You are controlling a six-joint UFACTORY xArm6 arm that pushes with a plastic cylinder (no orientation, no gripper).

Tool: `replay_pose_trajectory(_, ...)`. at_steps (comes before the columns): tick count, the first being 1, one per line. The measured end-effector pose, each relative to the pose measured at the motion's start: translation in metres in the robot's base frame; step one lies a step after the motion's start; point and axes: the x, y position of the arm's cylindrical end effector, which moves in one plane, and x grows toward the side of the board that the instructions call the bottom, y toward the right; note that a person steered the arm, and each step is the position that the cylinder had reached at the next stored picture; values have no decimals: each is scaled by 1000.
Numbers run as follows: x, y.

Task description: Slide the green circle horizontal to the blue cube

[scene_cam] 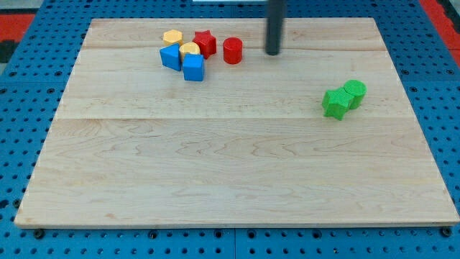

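Observation:
The green circle (355, 91) sits on the wooden board at the view's right, touching a green star (335, 103) at its lower left. The blue cube (193, 67) lies at the upper left in a cluster of blocks. My tip (272, 52) is near the view's top, right of the red cylinder (232, 51) and well up and left of the green circle, touching no block.
The cluster at upper left also holds a second blue block (170, 56), a yellow hexagon (172, 37), a yellow round block (190, 50) and a red star (205, 42). The wooden board (230, 180) lies on a blue pegboard.

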Motion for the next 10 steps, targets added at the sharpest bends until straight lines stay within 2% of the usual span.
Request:
replay_pose_trajectory(1,31,117)
replay_pose_trajectory(2,48,201)
replay_pose_trajectory(3,62,228)
replay_pose_trajectory(4,94,203)
replay_pose_trajectory(6,111,77)
replay_pose_trajectory(7,131,93)
replay_pose_trajectory(8,113,73)
replay_pose_trajectory(9,85,-6)
replay_pose_trajectory(10,93,37)
